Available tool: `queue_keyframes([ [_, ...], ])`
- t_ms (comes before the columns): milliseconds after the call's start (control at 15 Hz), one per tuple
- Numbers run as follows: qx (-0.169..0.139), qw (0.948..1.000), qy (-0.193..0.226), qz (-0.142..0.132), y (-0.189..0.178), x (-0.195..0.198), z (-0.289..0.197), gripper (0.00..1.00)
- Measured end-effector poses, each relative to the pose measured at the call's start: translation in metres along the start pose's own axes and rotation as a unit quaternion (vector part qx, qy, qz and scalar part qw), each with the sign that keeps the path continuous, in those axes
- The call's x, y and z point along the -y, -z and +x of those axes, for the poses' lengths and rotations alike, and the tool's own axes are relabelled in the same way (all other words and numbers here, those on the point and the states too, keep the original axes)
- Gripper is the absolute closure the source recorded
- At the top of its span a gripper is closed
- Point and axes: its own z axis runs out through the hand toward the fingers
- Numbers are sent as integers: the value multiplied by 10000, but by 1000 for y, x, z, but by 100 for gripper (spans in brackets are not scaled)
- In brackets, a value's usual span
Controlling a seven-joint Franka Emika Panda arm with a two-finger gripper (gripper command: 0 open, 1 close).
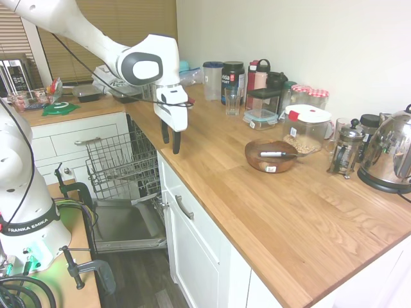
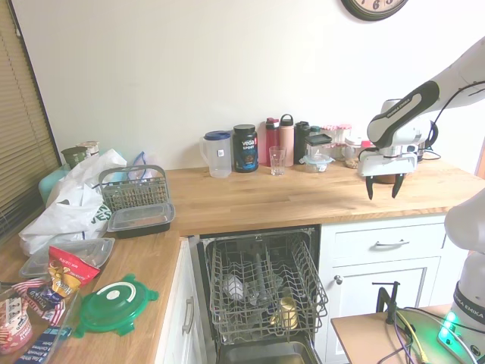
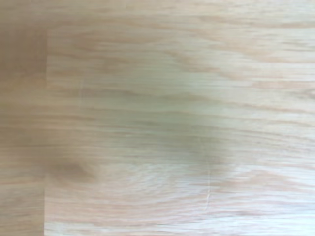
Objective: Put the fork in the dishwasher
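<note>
The gripper (image 1: 170,138) hangs spread and empty above the worktop's (image 1: 257,199) front edge. The fork (image 1: 277,154) lies across the wooden bowl (image 1: 270,157); it could be knocked off if approached carelessly.

White arm (image 1: 77,29), grey joint caps, black tool (image 1: 170,142)

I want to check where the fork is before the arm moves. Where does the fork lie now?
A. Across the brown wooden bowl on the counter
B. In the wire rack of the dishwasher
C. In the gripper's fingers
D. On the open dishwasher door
A. The fork rests across the brown wooden bowl on the counter, while the gripper hangs open and empty above bare wood, apart from the bowl.
</note>
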Motion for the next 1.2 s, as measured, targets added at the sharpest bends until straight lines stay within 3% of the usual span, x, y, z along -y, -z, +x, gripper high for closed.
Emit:
queue_keyframes([
  [267,-12,9998,-72,163,8,-1,3,0],
  [467,12,9970,-172,751,41,-14,14,0],
  [600,-77,9921,-360,1201,73,-23,30,0],
  [800,-268,9800,-874,1768,117,-24,80,0],
  [933,-261,9743,-1236,1865,118,-14,129,0],
  [1200,-446,9631,-1906,1846,80,12,219,0],
])
